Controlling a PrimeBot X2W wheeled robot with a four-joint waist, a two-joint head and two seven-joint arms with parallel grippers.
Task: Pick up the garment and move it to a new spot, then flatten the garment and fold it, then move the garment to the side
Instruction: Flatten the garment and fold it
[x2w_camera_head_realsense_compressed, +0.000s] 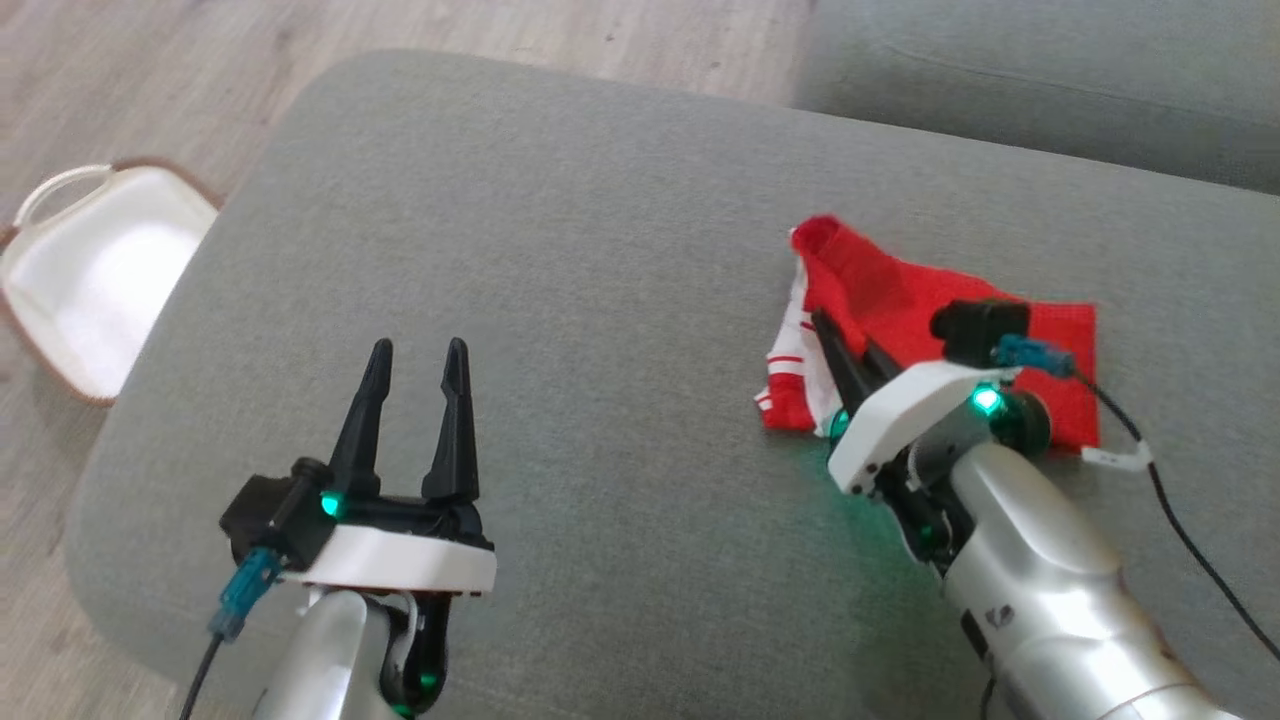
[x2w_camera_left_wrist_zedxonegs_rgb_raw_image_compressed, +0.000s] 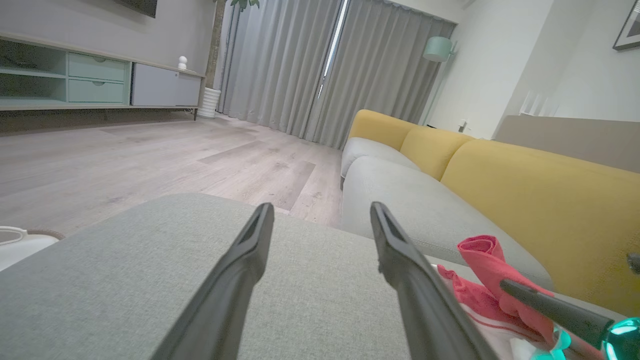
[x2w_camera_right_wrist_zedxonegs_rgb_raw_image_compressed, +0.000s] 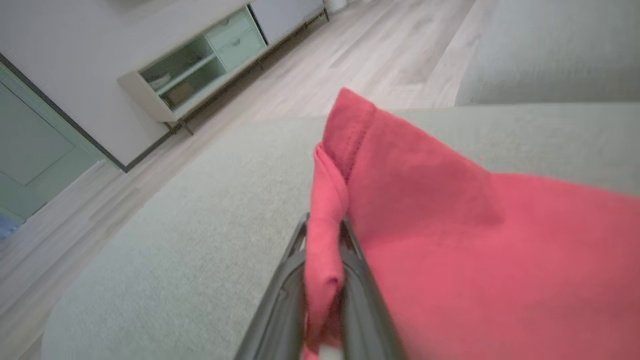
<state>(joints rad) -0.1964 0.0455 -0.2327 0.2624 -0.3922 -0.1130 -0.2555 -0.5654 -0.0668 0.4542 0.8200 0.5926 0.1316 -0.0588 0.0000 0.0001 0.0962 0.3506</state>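
So that it can likely be lifted for folding, the garment (x2w_camera_head_realsense_compressed: 900, 300), right on the sofa (x2w_camera_head_realsense_compressed: 600, 250), is pinched at a red edge by the right end effector (x2w_camera_head_realsense_compressed: 845, 345). The left end effector (x2w_camera_head_realsense_compressed: 418, 348) is held spread at near left, clear of the cloth.

Garment (x2w_camera_head_realsense_compressed: 880, 290) — partly behind right arm (x2w_camera_head_realsense_compressed: 1040, 560)

left pincer (x2w_camera_head_realsense_compressed: 418, 350) black | wrist housing (x2w_camera_head_realsense_compressed: 400, 570) white | forearm (x2w_camera_head_realsense_compressed: 1040, 560) silver | light (x2w_camera_head_realsense_compressed: 987, 400) green | plug (x2w_camera_head_realsense_compressed: 245, 590) teal | cable (x2w_camera_head_realsense_compressed: 1190, 540) black

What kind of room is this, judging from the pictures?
Most likely a home living room: a yellow-backed sofa, long grey curtains and a low cabinet along the wall, standing on a wooden floor.
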